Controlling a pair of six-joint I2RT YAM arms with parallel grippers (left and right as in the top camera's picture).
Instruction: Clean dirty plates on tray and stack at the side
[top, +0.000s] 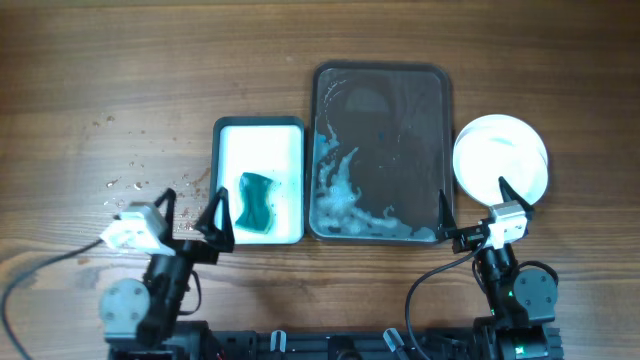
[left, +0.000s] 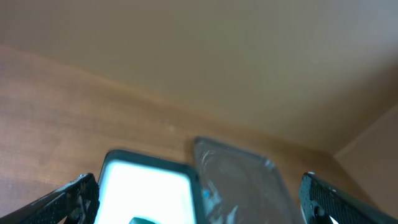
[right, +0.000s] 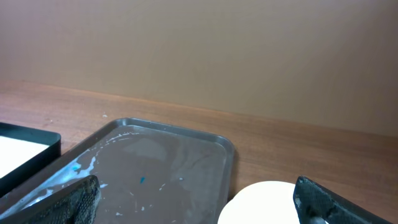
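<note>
Both hands hung close under the overhead camera at the near edge, jaws spread wide and holding nothing: the left hand above the near corner of the sponge dish, the right hand over the gap between tray and plates. Each wrist view showed its own two fingers far apart at the frame's lower corners with only open space between them. The left hand was on the move, the right hand still.

Beneath them the wooden tabletop carried everything. Its largest load, the dark brown tray, lay at centre with no plate on it, only pale suds pooled along its left and near sides, likely left from washing.

Just left of it sat the white tray, probably kept alongside so the sponge stayed within the left arm's reach.

Right of the brown tray, off it and on bare wood, the plates rested as one plain white stack; how many I could not count. That placement read as the finished pile.

Smallest, the green sponge lay in the white tray's near half.
</note>
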